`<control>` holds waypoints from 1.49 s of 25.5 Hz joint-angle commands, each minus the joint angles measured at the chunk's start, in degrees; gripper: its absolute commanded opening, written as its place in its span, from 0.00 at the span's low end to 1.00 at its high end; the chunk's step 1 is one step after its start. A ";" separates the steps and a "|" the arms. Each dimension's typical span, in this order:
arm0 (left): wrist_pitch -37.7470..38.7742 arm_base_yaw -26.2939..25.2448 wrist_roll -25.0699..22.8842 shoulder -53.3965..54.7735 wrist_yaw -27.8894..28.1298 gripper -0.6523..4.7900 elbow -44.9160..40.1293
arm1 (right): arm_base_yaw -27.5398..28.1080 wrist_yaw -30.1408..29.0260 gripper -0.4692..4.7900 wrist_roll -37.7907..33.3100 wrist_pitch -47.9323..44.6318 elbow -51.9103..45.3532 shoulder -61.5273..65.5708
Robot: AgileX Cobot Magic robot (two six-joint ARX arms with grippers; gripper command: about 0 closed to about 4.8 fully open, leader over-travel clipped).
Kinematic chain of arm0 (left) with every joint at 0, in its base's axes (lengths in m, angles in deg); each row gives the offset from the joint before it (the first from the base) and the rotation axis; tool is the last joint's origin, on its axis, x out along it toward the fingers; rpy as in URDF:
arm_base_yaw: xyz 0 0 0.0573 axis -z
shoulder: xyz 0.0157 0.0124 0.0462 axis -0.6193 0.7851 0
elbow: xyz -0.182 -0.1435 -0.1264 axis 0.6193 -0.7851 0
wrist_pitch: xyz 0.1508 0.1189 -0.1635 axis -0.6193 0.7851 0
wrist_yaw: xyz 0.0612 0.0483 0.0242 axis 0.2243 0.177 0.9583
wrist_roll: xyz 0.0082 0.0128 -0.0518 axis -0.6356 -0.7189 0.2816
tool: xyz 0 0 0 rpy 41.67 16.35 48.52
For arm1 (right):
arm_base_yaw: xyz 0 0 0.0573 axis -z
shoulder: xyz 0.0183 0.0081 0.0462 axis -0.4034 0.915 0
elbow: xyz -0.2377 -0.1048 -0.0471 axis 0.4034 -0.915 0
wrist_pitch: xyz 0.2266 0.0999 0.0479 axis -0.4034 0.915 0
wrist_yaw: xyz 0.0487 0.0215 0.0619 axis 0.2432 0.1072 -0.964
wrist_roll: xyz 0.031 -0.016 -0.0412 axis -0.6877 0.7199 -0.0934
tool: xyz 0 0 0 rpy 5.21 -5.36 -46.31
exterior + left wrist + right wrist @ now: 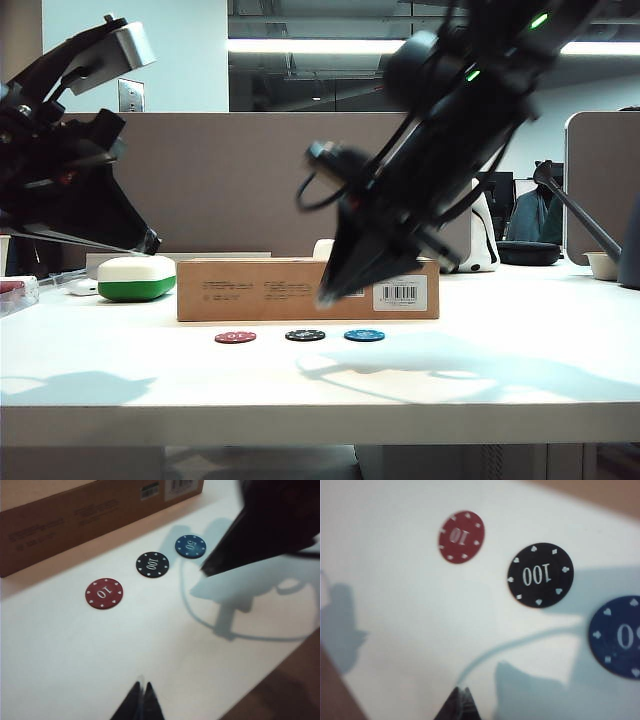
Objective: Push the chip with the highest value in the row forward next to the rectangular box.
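Observation:
Three chips lie in a row on the white table in front of the rectangular box (300, 288): a red "10" chip (235, 337), the black "100" chip (305, 335) and a blue "50" chip (364, 335). My right gripper (328, 298) hangs shut and empty above the black chip, in front of the box face. In the right wrist view its tips (461, 691) stand short of the black chip (540, 575), apart from it. My left gripper (141, 686) is shut and empty, raised at the far left (150, 243), away from the black chip (152, 564).
A white-and-green rounded case (137, 278) sits left of the box. At the far right stands a white bowl (604, 264) with dark items behind it. The table's front edge (320, 410) runs well in front of the chips.

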 commanded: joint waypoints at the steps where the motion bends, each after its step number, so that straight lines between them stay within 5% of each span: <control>1: -0.72 0.11 0.00 -0.13 -0.09 0.11 0.15 | -1.31 2.62 0.08 0.85 0.85 1.97 3.04; 13: -0.72 0.11 0.00 -0.11 -0.13 0.11 0.15 | -3.78 12.48 0.08 1.27 -4.52 2.51 6.01; 38: -0.72 0.09 0.00 -0.13 -0.13 0.11 0.15 | -3.85 18.03 0.08 1.22 -5.11 6.08 9.94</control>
